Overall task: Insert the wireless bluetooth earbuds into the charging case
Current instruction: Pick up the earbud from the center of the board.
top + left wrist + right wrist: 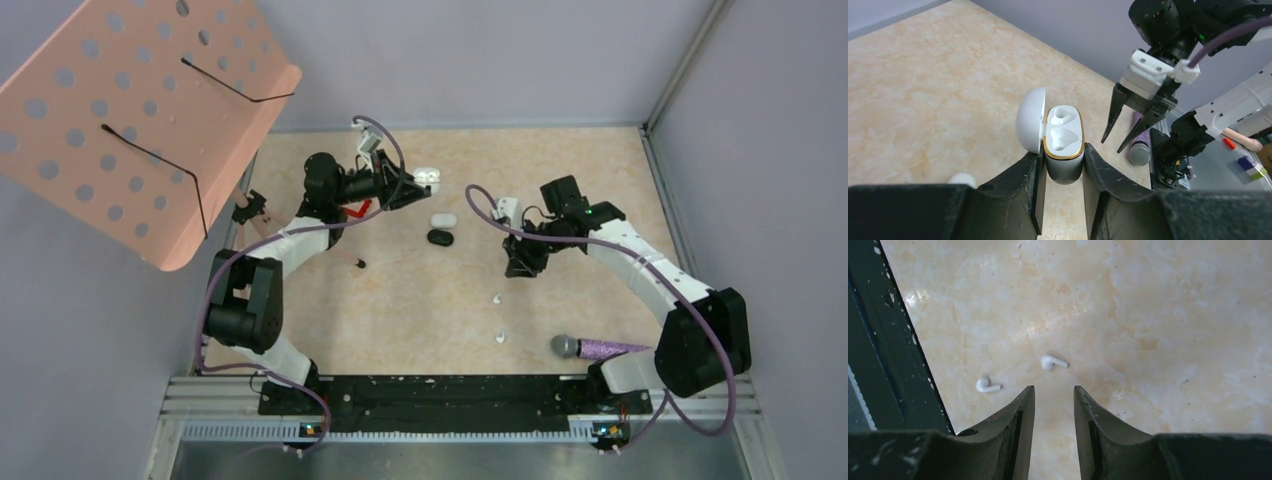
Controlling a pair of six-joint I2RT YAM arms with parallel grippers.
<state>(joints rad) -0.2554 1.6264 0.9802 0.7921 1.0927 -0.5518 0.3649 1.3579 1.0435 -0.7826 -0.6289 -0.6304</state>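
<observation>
**Open case held up on the left, two earbuds lying loose under the right gripper**

The charging case (1064,132) is clamped by its white lower body between the fingers of the left gripper (1062,152), which is closed tight on it. The case is held off the table at the far side, near the back wall. Its white lid (1029,120) is swung open to one side, and two white wells inside a gold rim are seen, both empty.

The right gripper (1053,388) is held above the table (1173,315), pointing down, with its jaws set a moderate gap apart and nothing between them. Two white earbuds (1052,361) (985,385) are seen on the marbled surface just beyond its fingertips, apart from each other and touched by neither finger. In the top view the same pair (498,297) (500,336) is found near the middle of the table, towards the front.

A closed white case (443,220) and a black case (440,237) are placed side by side between the two arms. A purple microphone (600,349) is laid near the base of the right arm.
</observation>
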